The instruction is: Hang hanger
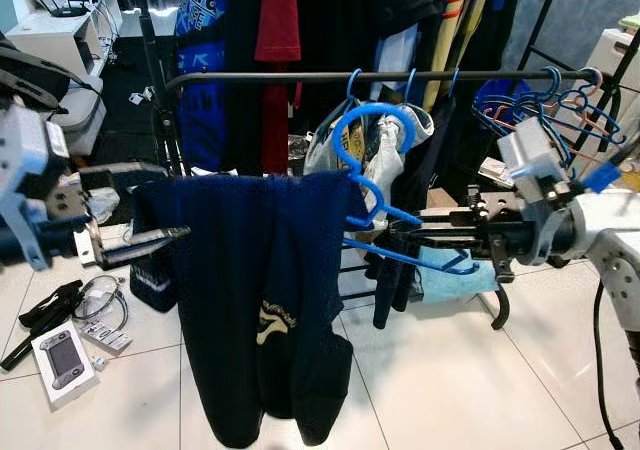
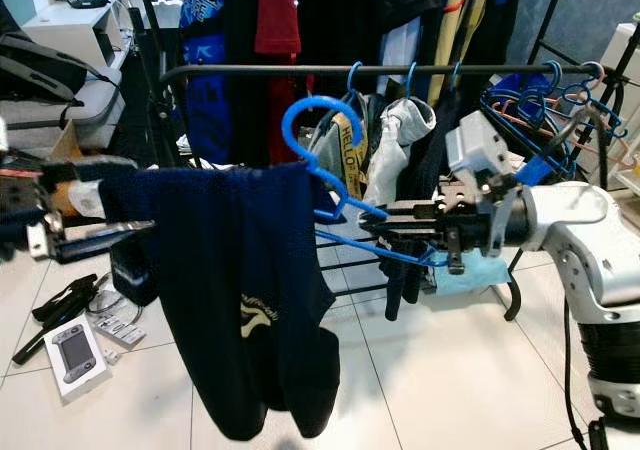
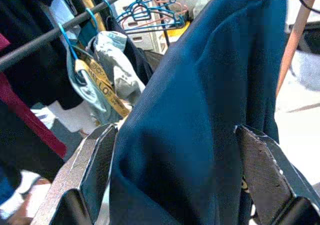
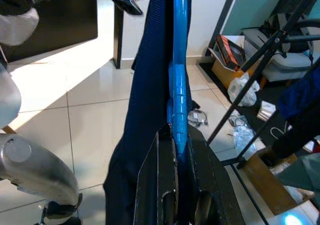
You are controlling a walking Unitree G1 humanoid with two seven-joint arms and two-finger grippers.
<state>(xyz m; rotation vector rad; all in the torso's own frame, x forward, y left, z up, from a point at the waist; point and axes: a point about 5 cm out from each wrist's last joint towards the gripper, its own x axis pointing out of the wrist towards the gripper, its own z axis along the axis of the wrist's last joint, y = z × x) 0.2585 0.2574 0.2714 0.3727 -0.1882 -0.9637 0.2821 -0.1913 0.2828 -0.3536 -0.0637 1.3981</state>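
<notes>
Right tool [image 1: 400, 232] clamping blue hanger [image 1: 372, 145], below rail [image 1: 300, 76]

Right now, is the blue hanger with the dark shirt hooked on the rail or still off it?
Off. The blue hanger's hook sits below the rail, held by the right gripper, dark shirt draped on it.

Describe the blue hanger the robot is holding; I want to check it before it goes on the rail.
The blue hanger looks like glossy plastic, with a large round hook on top and thin arms and a lower bar. It is held roughly upright, in front of and below the black rail, its hook not on it. A dark navy garment is draped over it and hangs down. The right gripper is shut on its right end; the left gripper straddles the garment's far side, fingers apart.
</notes>
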